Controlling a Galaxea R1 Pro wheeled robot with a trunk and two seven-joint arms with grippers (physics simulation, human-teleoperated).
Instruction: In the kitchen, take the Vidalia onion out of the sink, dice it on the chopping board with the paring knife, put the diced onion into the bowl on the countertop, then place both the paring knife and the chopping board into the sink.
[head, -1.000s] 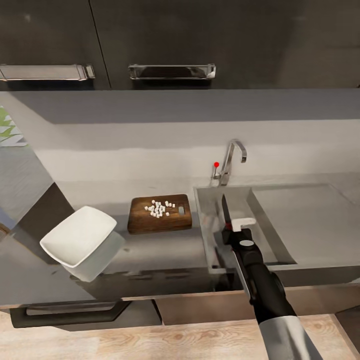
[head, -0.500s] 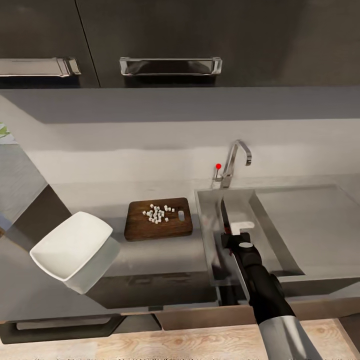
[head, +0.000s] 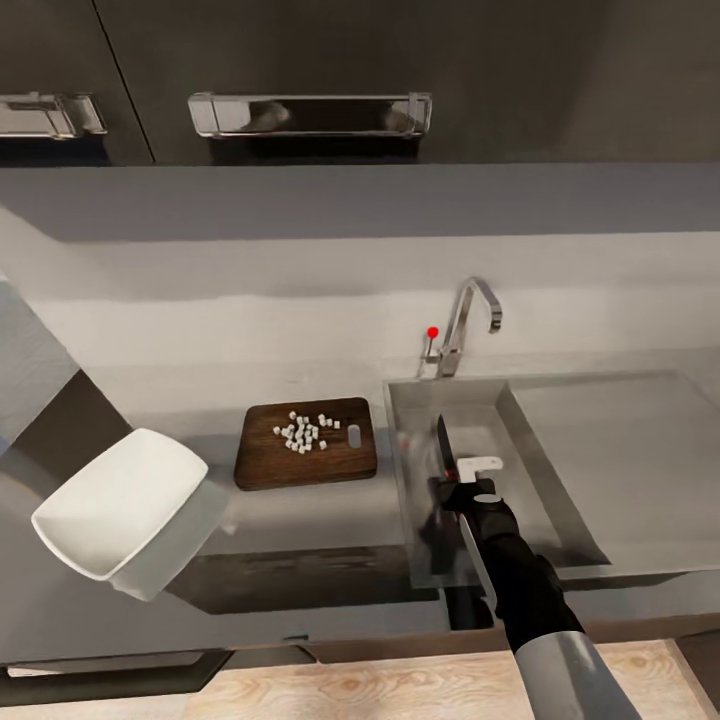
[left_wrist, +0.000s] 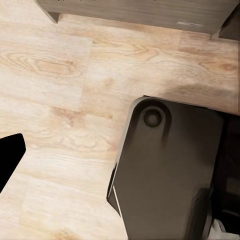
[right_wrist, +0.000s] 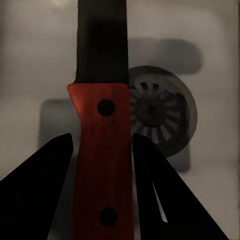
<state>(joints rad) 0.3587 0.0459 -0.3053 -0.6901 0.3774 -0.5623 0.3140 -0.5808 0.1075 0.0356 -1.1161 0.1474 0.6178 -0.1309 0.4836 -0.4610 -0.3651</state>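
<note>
The paring knife hangs over the basin of the sink with my right gripper shut on its reddish handle, dark blade pointing towards the back wall. In the right wrist view the paring knife sits between the fingers of my right gripper, with the round drain below it. Left of the sink, the chopping board lies on the countertop and carries a small heap of diced onion. The white bowl stands further left. One dark finger of my left gripper shows above wooden floor.
The chrome tap with its red knob stands behind the basin. A flat drainboard extends to the right. Dark upper cabinets with steel handles hang above. The robot's dark base stands on the floor.
The head camera has shifted, so the whole scene sits differently. My right gripper has carried the knife slightly lower and nearer the basin's front.
</note>
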